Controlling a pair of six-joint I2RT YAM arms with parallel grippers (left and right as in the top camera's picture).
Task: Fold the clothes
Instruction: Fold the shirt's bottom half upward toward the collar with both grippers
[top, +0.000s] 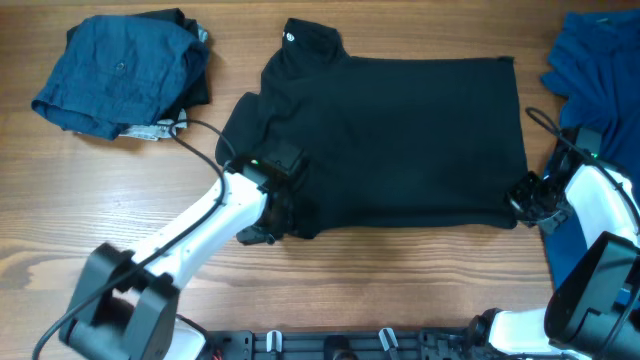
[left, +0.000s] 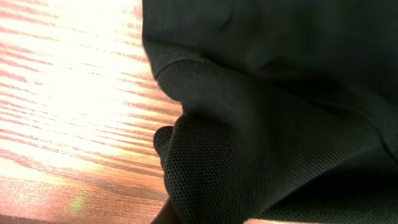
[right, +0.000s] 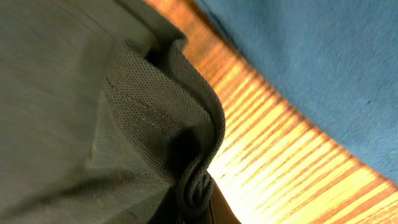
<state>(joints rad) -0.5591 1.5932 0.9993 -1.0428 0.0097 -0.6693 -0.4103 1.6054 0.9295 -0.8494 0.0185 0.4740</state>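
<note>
The black collared shirt (top: 400, 130) lies spread on the table, collar at the top left. My left gripper (top: 283, 205) is at its lower left corner, shut on a bunch of the black fabric (left: 249, 155). My right gripper (top: 524, 196) is at its lower right corner, shut on a pinched fold of the shirt (right: 199, 183). The fingers are mostly hidden by cloth in both wrist views. A royal blue garment (top: 600, 70) lies at the right edge and also shows in the right wrist view (right: 323, 68). A dark blue garment (top: 125, 65) is piled at the far left.
The wooden table (top: 400, 280) runs bare along the front. Black cables (top: 195, 140) trail from the left arm toward the dark blue pile. The arms' base rail (top: 380, 345) sits at the front edge.
</note>
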